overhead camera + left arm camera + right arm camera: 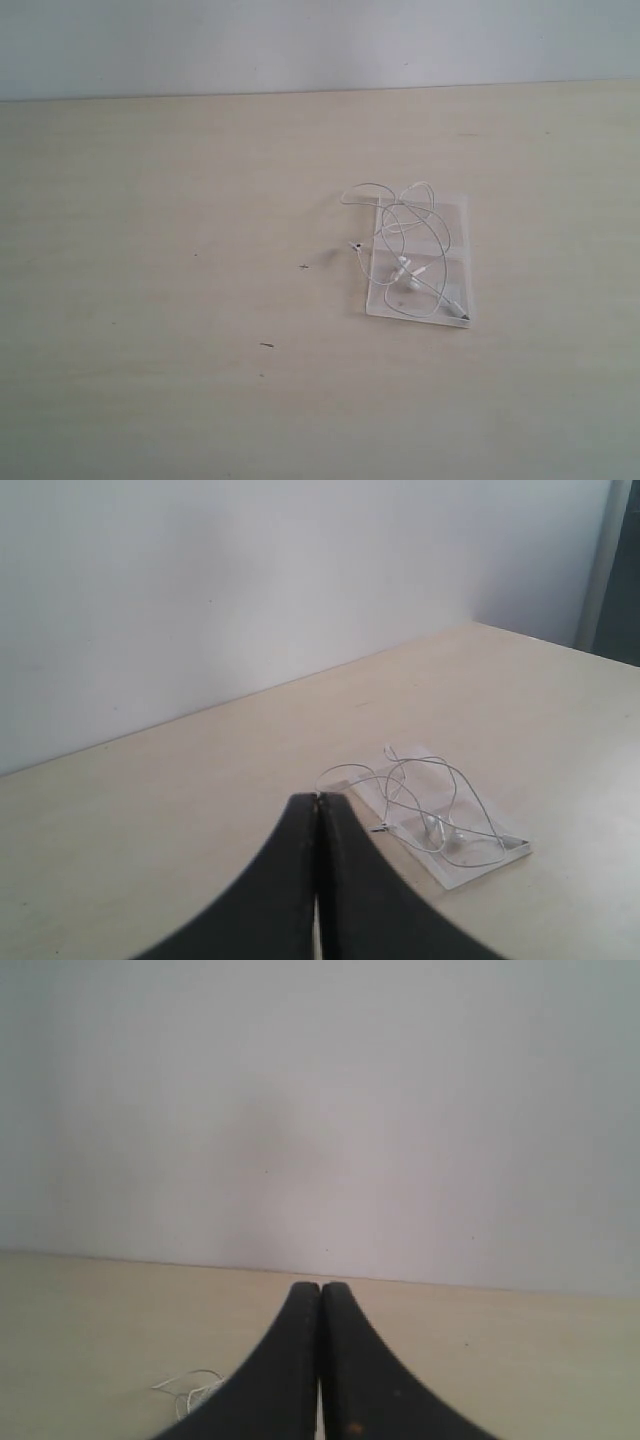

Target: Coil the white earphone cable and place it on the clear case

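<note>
- Left pincer (pixel 318 802): dark fingers pressed together with no gap and nothing between them. It is held above the counter (pixel 180 200), well apart from the task's things. Out of the exterior view.
- Right pincer (pixel 320 1287): fingers likewise pressed together and empty, pointing toward the pale wall (pixel 320 1110). Out of the exterior view.
- White earphone cable (pixel 405 267): lies in loose, uneven loops on the clear case, with the two earbuds side by side near the middle of the panel. Two loops spill over the far edge onto the counter. One strand runs off the left edge and ends in a small dark tip on the bare counter. From the left wrist the loops (pixel 437 830) show draped across the case; from the right wrist only a small loop (pixel 190 1388) shows beside the fingers.
- Clear case (pixel 458 225): flat on the counter, right of centre in the exterior view, under the cable; its transparent edge (pixel 470 870) is seen from the left wrist.
- Counter: pale wood grain with a few small dark flecks.
</note>
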{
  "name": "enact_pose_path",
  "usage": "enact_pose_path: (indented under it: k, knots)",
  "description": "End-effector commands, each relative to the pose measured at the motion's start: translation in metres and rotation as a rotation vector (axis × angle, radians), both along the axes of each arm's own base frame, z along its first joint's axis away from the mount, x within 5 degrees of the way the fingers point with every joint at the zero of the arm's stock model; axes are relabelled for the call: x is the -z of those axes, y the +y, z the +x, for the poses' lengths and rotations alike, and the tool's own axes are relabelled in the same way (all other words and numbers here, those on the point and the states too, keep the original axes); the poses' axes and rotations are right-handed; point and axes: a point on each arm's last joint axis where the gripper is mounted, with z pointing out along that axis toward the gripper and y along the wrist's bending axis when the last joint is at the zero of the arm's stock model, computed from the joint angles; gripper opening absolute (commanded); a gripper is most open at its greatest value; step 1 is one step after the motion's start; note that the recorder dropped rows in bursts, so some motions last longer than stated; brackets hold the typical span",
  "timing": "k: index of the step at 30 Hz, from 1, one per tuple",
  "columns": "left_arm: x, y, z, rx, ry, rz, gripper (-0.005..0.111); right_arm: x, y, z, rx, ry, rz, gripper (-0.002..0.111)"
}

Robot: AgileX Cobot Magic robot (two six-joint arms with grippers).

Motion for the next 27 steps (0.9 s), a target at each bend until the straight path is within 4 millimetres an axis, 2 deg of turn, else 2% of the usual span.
enact_pose_path:
  k: [1, 12, 17, 27]
  knots:
    - [0.001, 0.0, -0.001, 0.001, -0.005, 0.005, 0.0, 0.003, -0.003, 0.001, 0.038, 0.039, 0.094, 0.0]
    - [0.001, 0.0, -0.001, 0.001, -0.005, 0.005, 0.0, 0.01, -0.003, 0.001, 0.043, 0.101, 0.095, 0.0]
    - [0.001, 0.0, -0.001, 0.001, -0.005, 0.005, 0.0, 0.034, -0.003, 0.008, 0.051, 0.152, 0.073, 0.0]
    - [0.001, 0.0, -0.001, 0.001, -0.005, 0.005, 0.0, 0.061, -0.003, 0.013, 0.061, 0.22, 0.027, 0.0]
